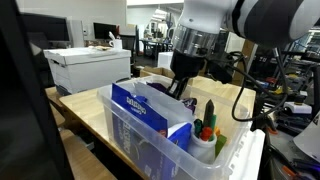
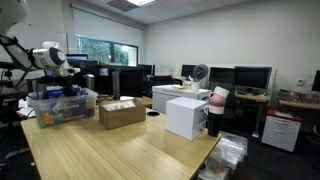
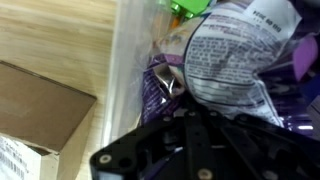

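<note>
My fingers [image 1: 181, 88] are down inside the clear bin [image 1: 150, 152], coming in from above since the walls block any side approach. They're closed almost all the way. In the wrist view they look pinched on a crumpled fold of the purple snack bag [image 3: 235, 60], which fits: thin foil, so there's hardly any gap between them. I can't see the contact point cleanly, as the black finger housing covers the bottom of that view. The bag sits in the middle of the bin, label side toward the wrist camera, with something green [image 3: 185, 8] just beyond it. The blue box [image 1: 140, 110] stands on edge along the near wall, which leaves the middle free for my reach. A white cup [image 1: 203, 143] in the right corner holds markers [image 1: 211, 110] upright so they don't roll around. The bin sits at the far left end of the wooden surface [image 2: 120, 150], as an exterior view shows. A cardboard box [image 2: 122, 113] is just to its right, also seen past the bin wall in the wrist view. A white box [image 2: 185, 117] sits further right, well apart.
</note>
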`<action>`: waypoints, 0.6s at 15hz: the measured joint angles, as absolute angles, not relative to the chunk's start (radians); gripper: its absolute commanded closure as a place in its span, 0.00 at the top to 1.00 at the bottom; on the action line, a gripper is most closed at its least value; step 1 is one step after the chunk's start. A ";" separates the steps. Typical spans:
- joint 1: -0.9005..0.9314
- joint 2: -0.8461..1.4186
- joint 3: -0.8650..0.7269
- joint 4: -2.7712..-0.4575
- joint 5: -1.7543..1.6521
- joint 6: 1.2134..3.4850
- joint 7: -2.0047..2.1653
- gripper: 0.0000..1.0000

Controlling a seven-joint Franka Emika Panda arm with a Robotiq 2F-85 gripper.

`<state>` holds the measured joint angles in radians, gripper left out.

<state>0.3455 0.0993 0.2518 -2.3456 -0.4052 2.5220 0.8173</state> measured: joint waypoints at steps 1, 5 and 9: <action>0.345 0.098 0.253 -2.341 -0.401 2.510 0.799 0.03; 0.345 0.091 0.255 -2.316 -0.397 2.462 0.735 0.03; 0.344 0.076 0.255 -2.289 -0.389 2.419 0.677 0.03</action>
<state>0.3445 0.0756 0.2555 -2.2887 -0.3891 2.4186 0.6773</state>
